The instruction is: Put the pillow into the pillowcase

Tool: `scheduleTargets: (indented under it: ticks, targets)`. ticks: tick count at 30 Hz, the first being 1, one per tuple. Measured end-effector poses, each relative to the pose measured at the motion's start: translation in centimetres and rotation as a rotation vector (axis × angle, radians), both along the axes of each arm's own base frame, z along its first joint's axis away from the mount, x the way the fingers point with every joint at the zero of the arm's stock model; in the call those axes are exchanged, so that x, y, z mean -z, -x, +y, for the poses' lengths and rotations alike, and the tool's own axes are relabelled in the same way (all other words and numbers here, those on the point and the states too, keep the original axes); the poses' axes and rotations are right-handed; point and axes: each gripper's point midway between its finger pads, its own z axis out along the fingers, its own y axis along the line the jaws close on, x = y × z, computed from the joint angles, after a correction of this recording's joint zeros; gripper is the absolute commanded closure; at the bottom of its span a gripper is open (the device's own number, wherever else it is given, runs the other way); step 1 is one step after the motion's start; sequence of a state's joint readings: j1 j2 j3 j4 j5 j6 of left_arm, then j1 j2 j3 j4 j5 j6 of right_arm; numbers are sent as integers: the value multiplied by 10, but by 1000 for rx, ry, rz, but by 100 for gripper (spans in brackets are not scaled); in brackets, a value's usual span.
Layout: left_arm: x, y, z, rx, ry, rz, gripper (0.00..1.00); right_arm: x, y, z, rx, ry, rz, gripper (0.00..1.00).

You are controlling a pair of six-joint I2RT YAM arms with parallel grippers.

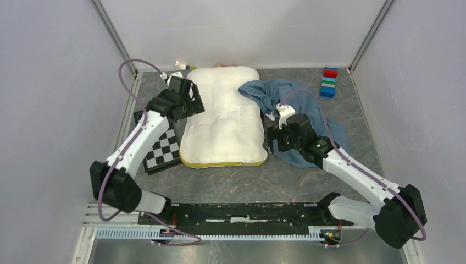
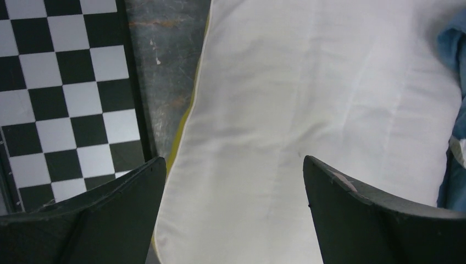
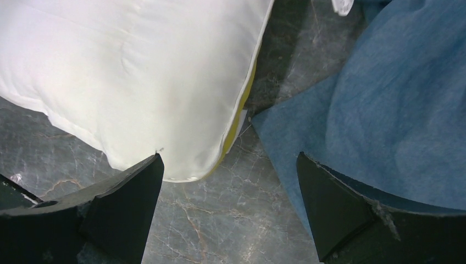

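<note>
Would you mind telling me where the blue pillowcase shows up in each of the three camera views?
Top external: the pillowcase lies crumpled right of centre.
Left wrist: the pillowcase is only a blue sliver at the right edge.
Right wrist: the pillowcase fills the right half.
Shared landmark: the pillow, left of it in all three views.

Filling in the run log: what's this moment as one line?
stage: pre-grasp | pillow: outside pillowcase | pillowcase: crumpled beside pillow | left end effector: open above pillow | right end effector: open above pillow corner and pillowcase edge
</note>
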State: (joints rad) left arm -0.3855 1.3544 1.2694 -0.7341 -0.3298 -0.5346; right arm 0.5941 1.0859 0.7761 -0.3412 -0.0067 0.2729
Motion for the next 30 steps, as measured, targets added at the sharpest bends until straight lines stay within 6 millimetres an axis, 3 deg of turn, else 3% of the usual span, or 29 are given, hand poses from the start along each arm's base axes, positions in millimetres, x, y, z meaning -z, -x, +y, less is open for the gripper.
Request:
scheduleTargets:
  ticks: [3,8,15,20,22,23,24,26,28,30]
  targets:
    - [13,-36,5,-41,12,27,0,19,4,3,-3,17,48,2]
    - [45,-80,9,-62,61,71,0,24,2,13,-8,9,48,2]
    - [92,-116,7,-50,127,154,0,29,0,25,-13,-4,43,2]
    - [124,-137,6,-66,96,195,3,49,2,27,-11,11,72,2]
    - [139,-137,7,-74,81,225,15,60,3,27,-6,21,93,2]
    - [146,-138,7,-76,76,238,27,65,2,28,-4,25,105,2]
    - [150,-140,6,-75,76,245,44,70,2,29,-3,29,113,3]
    - [158,-142,2,-71,87,256,75,79,0,32,-3,32,133,15]
    - [156,-143,-3,-53,96,252,96,84,-1,33,-6,42,148,48]
    - [146,-144,-5,-44,103,226,98,80,-5,37,-18,48,140,78]
